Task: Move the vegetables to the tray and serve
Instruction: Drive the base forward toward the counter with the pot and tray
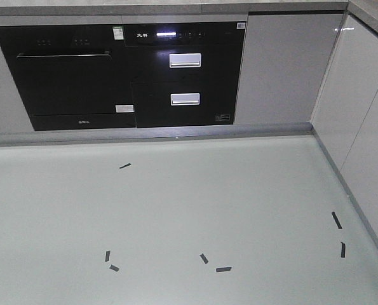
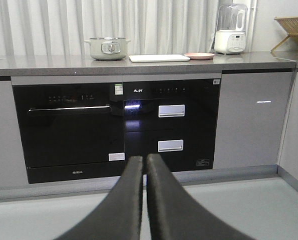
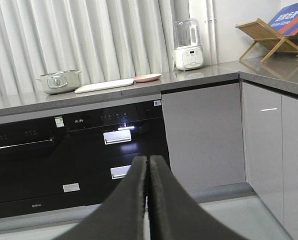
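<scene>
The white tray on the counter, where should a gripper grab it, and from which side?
Probably its front long rim, from the front. The tray lies flat, long side toward the camera; a pot stands to its left and a pink plate crowds its right end.

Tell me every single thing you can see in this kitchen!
pot: one, pale green, counter, leftmost
tray: one, white, counter, right of the pot
plate: one, pink, counter, right of the tray
blender: one, white, counter, right of the plate
wooden rack: one, tan, counter, far right
built-in appliances: two, black, under the counter
tape marks: seven, black, floor
curtains: white, behind the counter
left hand: one, black, shut, empty
right hand: one, black, shut, empty
</scene>
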You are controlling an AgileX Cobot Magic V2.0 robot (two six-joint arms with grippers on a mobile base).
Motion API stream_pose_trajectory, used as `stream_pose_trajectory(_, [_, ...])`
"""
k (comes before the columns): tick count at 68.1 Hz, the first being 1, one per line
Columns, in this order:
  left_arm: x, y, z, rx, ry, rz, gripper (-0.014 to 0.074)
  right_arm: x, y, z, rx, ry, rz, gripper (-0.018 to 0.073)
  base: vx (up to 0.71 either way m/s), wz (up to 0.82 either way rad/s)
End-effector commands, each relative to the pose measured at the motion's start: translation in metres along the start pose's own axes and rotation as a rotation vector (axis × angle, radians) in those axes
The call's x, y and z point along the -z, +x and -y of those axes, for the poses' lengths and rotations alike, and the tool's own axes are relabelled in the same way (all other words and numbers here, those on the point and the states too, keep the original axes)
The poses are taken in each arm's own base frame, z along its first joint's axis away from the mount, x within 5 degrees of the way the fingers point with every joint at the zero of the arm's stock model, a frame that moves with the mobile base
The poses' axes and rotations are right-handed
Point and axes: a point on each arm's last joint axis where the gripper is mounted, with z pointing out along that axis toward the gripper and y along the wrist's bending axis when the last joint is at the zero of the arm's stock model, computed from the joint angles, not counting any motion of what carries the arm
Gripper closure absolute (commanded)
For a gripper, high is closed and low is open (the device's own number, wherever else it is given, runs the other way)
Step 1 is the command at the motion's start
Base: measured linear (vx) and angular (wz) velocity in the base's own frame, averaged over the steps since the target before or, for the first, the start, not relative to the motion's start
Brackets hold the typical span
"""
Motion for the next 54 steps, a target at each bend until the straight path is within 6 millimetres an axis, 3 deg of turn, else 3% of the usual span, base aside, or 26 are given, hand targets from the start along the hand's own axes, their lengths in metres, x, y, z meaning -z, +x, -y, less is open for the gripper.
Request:
stream_pose_trajectory(1, [0.0002,0.002,-0.0011,0.014,-0.008,0.058,0.0602,-0.0008,-0.0006,-0.001,0.016,-0.016,0.049,0.0565,0.0,0.0])
stream_pose_trajectory(54, [0.0002,0.002,-0.0011,0.014,-0.008,0.058,0.0602,-0.0008,-0.0006,-0.001,0.016,-0.016,0.049,0.0565,0.0,0.0])
